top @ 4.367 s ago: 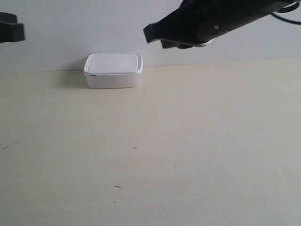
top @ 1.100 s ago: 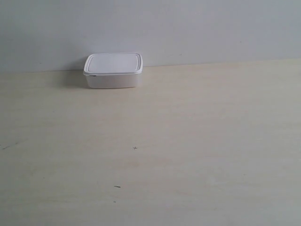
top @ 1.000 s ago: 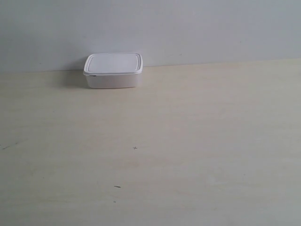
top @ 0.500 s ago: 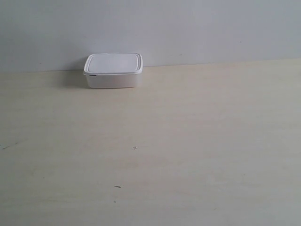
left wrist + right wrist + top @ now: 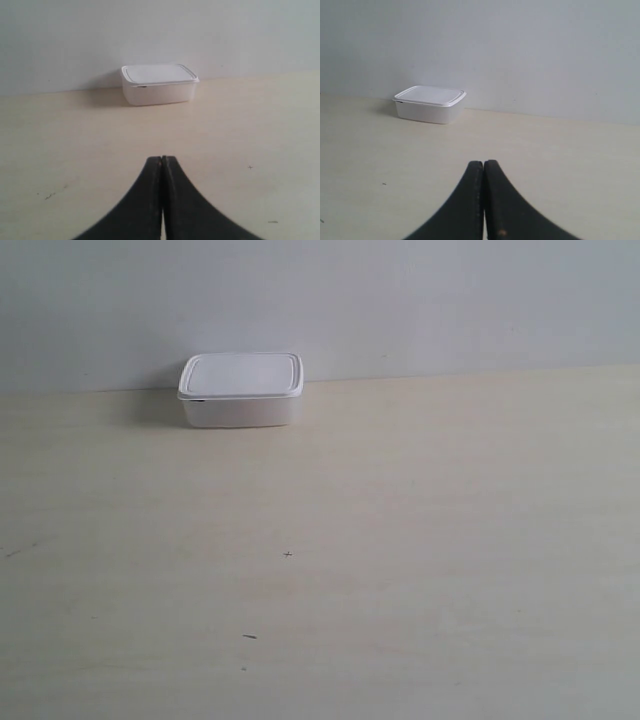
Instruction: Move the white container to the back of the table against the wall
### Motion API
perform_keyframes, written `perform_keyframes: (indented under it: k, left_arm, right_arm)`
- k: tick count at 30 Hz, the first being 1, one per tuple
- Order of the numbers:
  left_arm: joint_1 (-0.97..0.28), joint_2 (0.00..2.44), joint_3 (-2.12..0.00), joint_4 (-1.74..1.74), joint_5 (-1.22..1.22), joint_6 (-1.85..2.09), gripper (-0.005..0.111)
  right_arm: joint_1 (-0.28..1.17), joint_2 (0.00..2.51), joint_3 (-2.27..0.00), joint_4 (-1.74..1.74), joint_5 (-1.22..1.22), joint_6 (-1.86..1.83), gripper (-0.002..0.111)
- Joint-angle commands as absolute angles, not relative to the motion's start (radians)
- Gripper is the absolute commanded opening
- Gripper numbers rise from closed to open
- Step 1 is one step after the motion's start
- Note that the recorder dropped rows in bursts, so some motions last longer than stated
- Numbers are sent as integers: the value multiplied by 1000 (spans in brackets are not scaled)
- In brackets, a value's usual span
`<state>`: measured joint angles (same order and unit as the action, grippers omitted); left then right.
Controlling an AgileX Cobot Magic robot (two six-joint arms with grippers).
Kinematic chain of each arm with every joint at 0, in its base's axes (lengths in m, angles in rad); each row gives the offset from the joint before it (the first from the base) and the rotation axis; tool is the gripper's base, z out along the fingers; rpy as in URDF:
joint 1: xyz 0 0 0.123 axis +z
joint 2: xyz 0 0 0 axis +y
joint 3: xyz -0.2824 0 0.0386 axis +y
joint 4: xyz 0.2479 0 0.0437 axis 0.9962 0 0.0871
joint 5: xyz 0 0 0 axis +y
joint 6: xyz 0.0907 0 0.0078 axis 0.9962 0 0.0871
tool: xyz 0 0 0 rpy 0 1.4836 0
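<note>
The white container [image 5: 241, 390] with its flat lid on stands at the back of the cream table [image 5: 400, 540], up against the pale grey wall [image 5: 400, 300]. It also shows in the left wrist view as the white container [image 5: 158, 84] and in the right wrist view as the white container [image 5: 430, 104], far ahead of both grippers. My left gripper [image 5: 162, 159] is shut with nothing between its black fingers. My right gripper [image 5: 483, 163] is likewise shut and empty. Neither arm appears in the exterior view.
A few tiny dark specks mark the table, one small cross [image 5: 288, 554] near the middle and a short dash [image 5: 249, 636] nearer the front. A faint scuff [image 5: 20, 550] lies at the exterior view's left edge.
4.4 s ago both arms hung in the exterior view's upper corners; since about a second ago they are out of that view. The container has not moved.
</note>
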<state>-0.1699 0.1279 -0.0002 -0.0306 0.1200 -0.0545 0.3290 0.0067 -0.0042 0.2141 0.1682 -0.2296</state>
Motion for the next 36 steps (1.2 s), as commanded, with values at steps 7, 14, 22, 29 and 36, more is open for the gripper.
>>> perform_keyframes:
  k: [7, 14, 22, 29, 36]
  left_arm:
    - [-168, 123, 0, -30, 251, -55, 0]
    - [-168, 123, 0, -30, 260, -55, 0]
    - [-168, 123, 0, -30, 262, -55, 0]
    - [-168, 123, 0, -30, 274, -55, 0]
    - [-168, 123, 0, -30, 274, -55, 0]
  right_arm:
    - [323, 0, 0, 207, 175, -234, 0]
    - [323, 0, 0, 206, 191, -234, 0]
    - [323, 0, 0, 208, 191, -234, 0]
    - [323, 0, 0, 208, 191, -234, 0]
    - [323, 0, 0, 208, 191, -234, 0]
